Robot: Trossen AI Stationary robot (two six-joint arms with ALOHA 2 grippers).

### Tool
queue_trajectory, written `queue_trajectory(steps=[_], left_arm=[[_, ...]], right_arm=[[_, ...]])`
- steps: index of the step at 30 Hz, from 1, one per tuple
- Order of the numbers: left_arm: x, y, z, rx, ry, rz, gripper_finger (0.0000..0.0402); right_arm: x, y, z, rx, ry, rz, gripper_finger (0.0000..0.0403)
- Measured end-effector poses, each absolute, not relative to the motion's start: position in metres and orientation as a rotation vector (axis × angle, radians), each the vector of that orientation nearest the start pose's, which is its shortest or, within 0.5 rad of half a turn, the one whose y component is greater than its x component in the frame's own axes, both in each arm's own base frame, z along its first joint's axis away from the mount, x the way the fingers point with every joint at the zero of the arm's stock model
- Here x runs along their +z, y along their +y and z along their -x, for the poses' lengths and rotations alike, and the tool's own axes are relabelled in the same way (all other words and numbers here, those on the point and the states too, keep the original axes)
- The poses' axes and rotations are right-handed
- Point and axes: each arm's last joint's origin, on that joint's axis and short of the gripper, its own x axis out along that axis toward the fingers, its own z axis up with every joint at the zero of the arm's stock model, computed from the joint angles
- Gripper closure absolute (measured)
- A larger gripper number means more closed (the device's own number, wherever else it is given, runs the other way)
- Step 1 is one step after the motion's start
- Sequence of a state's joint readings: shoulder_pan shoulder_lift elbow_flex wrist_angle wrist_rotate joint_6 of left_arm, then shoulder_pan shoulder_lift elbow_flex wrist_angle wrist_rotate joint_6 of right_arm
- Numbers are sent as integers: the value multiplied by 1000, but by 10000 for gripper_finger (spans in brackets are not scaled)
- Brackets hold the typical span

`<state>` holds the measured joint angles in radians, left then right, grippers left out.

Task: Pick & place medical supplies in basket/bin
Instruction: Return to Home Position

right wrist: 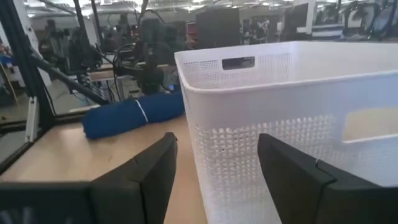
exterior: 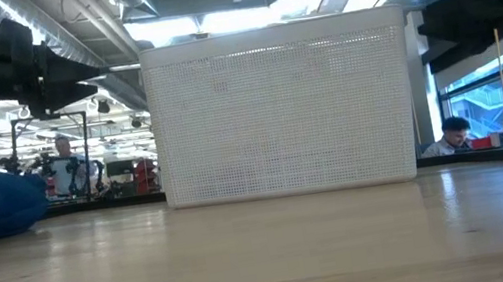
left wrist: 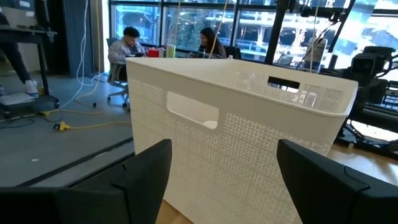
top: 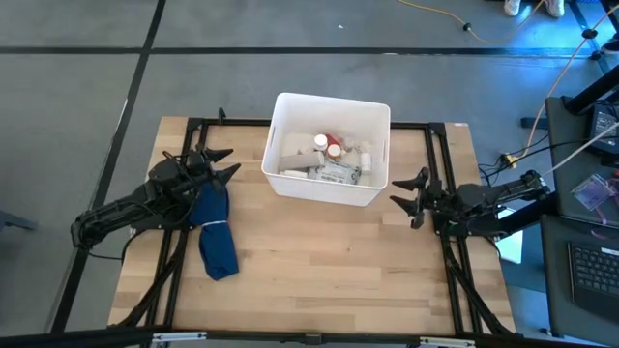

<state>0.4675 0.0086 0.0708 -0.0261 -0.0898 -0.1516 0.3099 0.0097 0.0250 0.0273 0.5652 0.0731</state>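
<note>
On the left, the left end effector (top: 224, 162) hangs at about 9 o'clock of the bin, above the far end of the long dark blue cloth (top: 215, 237). Its own wrist view shows the two dark fingers spread wide with nothing between them. The cloth lies on the light wooden bench (top: 319, 271) at roughly 8 o'clock of the bin, and it is not one of the supplies.

In the middle, toward the bench's 12 o'clock edge, stands the white rectangular plastic bin (top: 329, 100). From above we see the medical supplies (top: 334, 172) heaped inside it: white-capped bottles, a red-orange bottle (top: 332, 141), and pale packets against the near wall. We cannot count them.

At about 4 o'clock of the bin, the right end effector (top: 406, 190) points at the bin's side wall. Its fingers are likewise parted and empty.

We find no supply lying loose on the bench in any view. We therefore judge the picking and placing done. All that appears left is for both arms to settle into their rest poses.
</note>
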Motion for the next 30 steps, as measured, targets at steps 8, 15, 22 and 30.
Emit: queue_trajectory(steps=[8, 15, 22, 30], left_arm=[[184, 44, -82, 552, -78, 142, 119], [184, 44, -82, 552, -78, 142, 119], [184, 44, -82, 552, -78, 141, 119], [184, 44, -82, 551, -78, 142, 119]], right_arm=[[174, 13, -93, -252, -56, -147, 178], [174, 13, -93, -252, -55, -143, 178], [174, 13, -93, -252, -55, -144, 178], [174, 13, -93, -252, -56, -145, 178]])
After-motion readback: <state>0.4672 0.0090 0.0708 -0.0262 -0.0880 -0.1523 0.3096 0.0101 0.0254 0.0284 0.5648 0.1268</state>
